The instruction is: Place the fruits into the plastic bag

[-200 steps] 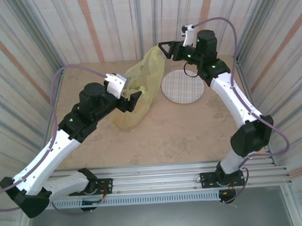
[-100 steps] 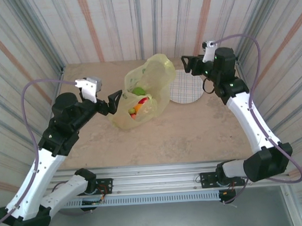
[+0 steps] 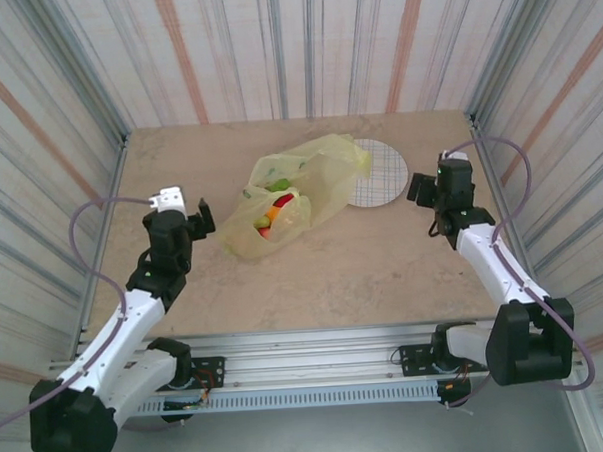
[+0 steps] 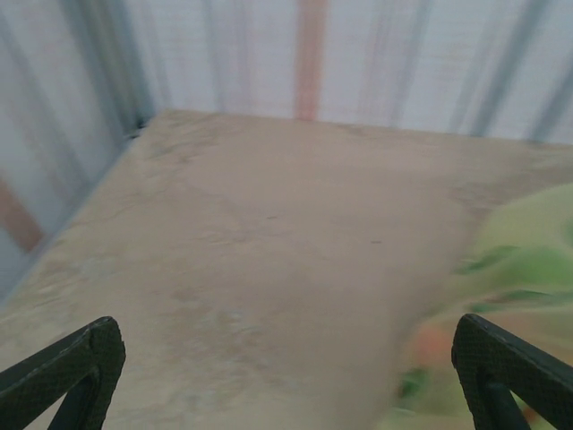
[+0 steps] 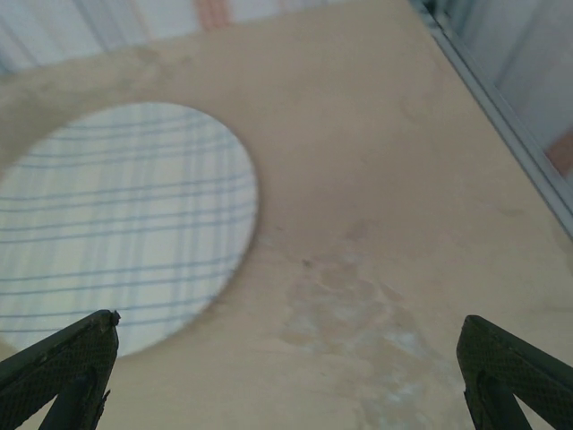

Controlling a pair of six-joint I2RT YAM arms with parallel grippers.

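The plastic bag (image 3: 314, 175), yellow-green and crinkly, lies slumped on the table at the middle back. The fruits (image 3: 271, 213) show through it as red, orange and green shapes at its near left end. In the left wrist view the plastic bag (image 4: 528, 296) is a blur at the right edge. My left gripper (image 3: 202, 214) is left of the bag, apart from it, open and empty. Its fingertips (image 4: 76, 363) stand wide over bare table. My right gripper (image 3: 418, 188) is right of the bag, open, with nothing between its fingertips (image 5: 515, 367).
A white grid-patterned plate (image 3: 384, 172) lies flat just right of the bag, partly under the bag's edge, and the same plate (image 5: 116, 224) sits ahead-left of my right gripper. Striped walls (image 3: 48, 147) enclose the table on three sides.
Both arms have drawn back from the bag, the left to the left and the right to the right. Both grippers opened wider. The bag has settled onto the table.
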